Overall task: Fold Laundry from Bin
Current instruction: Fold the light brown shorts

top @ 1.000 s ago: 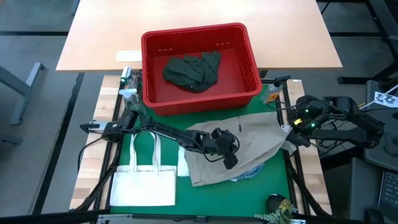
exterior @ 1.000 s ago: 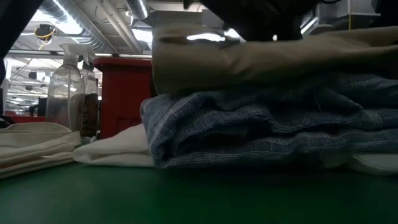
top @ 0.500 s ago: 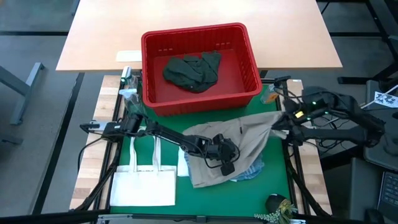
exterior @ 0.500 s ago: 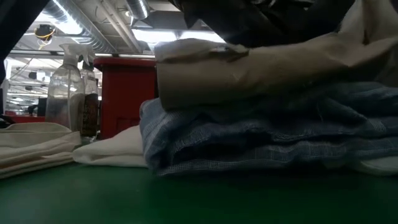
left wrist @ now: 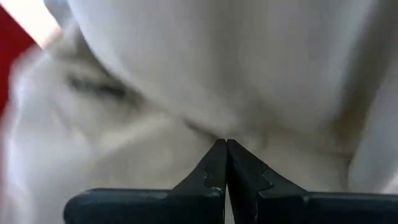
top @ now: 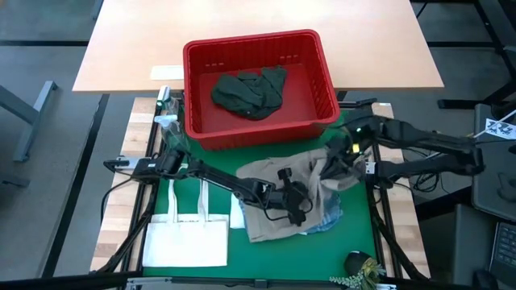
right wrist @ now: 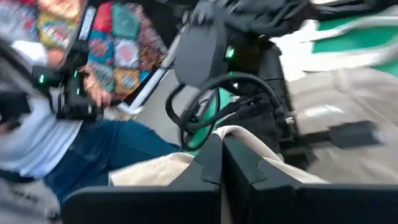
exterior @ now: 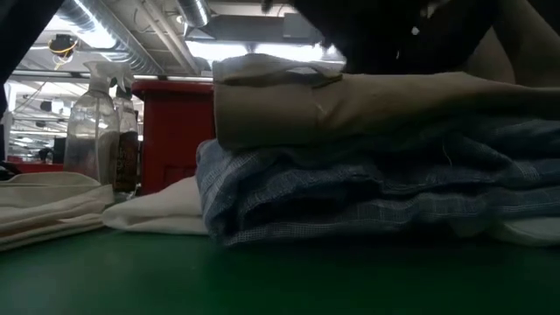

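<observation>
A beige garment (top: 270, 173) lies on the green mat, on top of a folded blue-and-white striped garment (exterior: 350, 184) and a white one (exterior: 166, 210). Its right part is drawn up and over toward the middle by my right gripper (top: 332, 161), which is shut on it. My left gripper (top: 300, 211) is shut and rests on the beige garment near the stack's middle. A dark green garment (top: 248, 90) lies inside the red bin (top: 322, 72) at the far side. My left gripper touches the beige garment's top (left wrist: 205, 118) with the tips of its shut fingers, slanting down from the table's left. No cloth shows between the fingers. My right gripper pinches a bunched edge of the beige garment (right wrist: 245, 134) between its two fingers, coming from the table's right. That part is lifted off the stack and the rest lies flat.
A flat white tote bag (top: 187, 242) lies at the mat's near left. Spray bottles (exterior: 92, 131) stand at the far left beside the bin. A small dark object (top: 360, 262) sits at the near right corner. In the right wrist view a person (right wrist: 68, 137) sits beyond the table.
My right gripper has gone toward the table's left with the beige garment's right corner and has rolled. That side has folded over toward the middle, while the left part has stayed on the stack. My left gripper has closed its last small gap on the cloth.
</observation>
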Available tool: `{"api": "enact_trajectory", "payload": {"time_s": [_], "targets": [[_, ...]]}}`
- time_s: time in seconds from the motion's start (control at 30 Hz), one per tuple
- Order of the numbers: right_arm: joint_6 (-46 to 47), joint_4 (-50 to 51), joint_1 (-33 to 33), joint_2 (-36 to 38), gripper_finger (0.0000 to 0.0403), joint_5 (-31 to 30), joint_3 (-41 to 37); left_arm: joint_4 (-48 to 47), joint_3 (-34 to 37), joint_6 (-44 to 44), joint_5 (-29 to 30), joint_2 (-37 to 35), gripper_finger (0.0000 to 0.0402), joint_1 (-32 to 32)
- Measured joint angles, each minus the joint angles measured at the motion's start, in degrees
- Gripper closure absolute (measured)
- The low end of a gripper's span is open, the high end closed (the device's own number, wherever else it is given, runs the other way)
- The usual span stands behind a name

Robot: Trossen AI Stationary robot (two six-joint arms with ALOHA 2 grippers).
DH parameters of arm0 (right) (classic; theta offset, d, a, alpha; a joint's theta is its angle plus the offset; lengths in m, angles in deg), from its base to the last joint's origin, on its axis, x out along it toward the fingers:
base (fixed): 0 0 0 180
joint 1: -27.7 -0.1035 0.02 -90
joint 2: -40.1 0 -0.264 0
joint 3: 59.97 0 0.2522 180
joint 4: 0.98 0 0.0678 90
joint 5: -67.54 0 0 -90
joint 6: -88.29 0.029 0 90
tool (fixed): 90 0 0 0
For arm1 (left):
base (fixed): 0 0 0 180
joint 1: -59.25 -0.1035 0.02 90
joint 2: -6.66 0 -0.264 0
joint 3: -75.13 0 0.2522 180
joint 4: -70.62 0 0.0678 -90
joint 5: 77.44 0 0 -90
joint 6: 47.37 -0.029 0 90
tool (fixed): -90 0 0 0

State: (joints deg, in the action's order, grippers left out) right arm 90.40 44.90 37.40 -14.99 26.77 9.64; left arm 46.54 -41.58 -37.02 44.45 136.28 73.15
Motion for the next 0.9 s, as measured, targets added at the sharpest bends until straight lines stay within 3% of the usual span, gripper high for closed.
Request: {"api": "enact_trajectory", "payload": {"time_s": [0.17, 0.3, 0.5, 0.67, 0.9], "targets": [[-2.82, -7.10, -6.28, -6.11, 0.0398, 0.93, 0.00, -6.91, -5.81, -10.22, 8.79, -0.04, 0.0401, 2.31], [-2.88, -13.02, -10.14, -9.84, 0.0398, 0.88, 0.00, -21.19, -11.83, -9.42, 17.59, -0.09, 0.0401, 4.25], [-2.97, -21.35, -14.50, -14.75, 0.0398, -0.65, 0.00, -46.44, -20.50, 6.98, 21.54, -0.13, 0.0401, 7.42], [-3.00, -27.15, -15.49, -16.76, 0.0398, -3.01, 0.00, -65.64, -25.09, 22.53, 16.96, -0.20, 0.0401, 10.69], [-3.10, -32.46, -15.34, -18.67, 0.0398, -8.03, 0.00, -66.84, -25.72, 29.83, 18.15, -0.20, 0.0401, 14.27]]}}
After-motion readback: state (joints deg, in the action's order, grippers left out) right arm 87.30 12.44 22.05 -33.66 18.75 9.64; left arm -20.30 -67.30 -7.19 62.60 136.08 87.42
